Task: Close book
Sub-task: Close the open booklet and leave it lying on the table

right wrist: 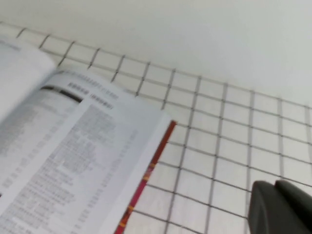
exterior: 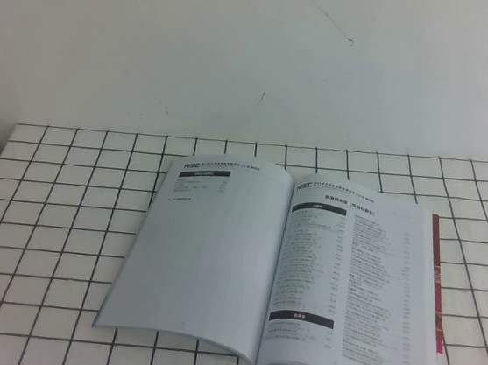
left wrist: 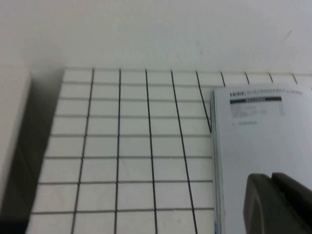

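The book (exterior: 277, 274) lies wide open and flat in the middle of the bench (exterior: 64, 215). Its fold runs down the middle. The left page (exterior: 200, 257) is mostly bare, and the right page (exterior: 354, 301) is full of small print. A thin strip of red cover (exterior: 438, 284) peeks out along the right side. The book lies open like this because nothing has turned a page yet. I think the job has not begun.

The left claw (left wrist: 279, 202) is out at the left side of the bench, apart from the book. In its own view it looks toward the outer edge of the left page. I cannot tell if it is open or shut. It holds nothing.

The right claw (right wrist: 280, 204) is out past the red cover side, above bare squares of the bench. It does not touch the book. I cannot tell if it is open or shut either. It holds nothing.

I think both claws wait at the sides so one can slip under an outer edge and fold that half over.

There is not much else around. A white wall (exterior: 259, 52) stands behind the bench. A pale block (left wrist: 12, 136) sits off the far left edge. Nothing lies on the pages, so nothing stands in the way. The pages lie flat on the bench, so getting under an edge may be the tricky part.
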{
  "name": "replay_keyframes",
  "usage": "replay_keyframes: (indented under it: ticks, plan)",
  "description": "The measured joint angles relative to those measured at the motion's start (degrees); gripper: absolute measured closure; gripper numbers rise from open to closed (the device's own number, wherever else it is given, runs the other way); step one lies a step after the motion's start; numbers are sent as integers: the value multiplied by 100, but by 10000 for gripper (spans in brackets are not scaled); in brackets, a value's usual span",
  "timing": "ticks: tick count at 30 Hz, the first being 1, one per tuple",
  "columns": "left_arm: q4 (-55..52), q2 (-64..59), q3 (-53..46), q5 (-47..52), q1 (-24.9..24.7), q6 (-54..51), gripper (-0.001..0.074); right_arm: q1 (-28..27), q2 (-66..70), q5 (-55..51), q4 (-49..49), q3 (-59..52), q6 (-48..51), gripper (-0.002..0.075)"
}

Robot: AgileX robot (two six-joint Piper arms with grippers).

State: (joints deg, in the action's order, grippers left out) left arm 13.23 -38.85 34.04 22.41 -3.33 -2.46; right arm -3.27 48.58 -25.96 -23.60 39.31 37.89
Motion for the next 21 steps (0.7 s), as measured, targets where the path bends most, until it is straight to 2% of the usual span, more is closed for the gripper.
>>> replay_keyframes:
  ticks: [2,8,14,17,21]
  plan:
    - [478,-486,0,2,0,-315,738,0,651,-152,-728,138,1006,729]
    - [2443,-2018,40,-139,0,-1651,738,85,2304,-611,-2390,545,2666,729]
    - [4459,-3526,429,-243,-155,-3656,738,871,3485,-378,-3049,627,3237,729]
    - [4970,-4195,723,-225,-233,-4259,738,1339,4012,-105,-3099,627,3281,729]
    - [5255,-4877,1083,-215,-270,-4503,738,1789,4568,312,-3198,636,3303,729]
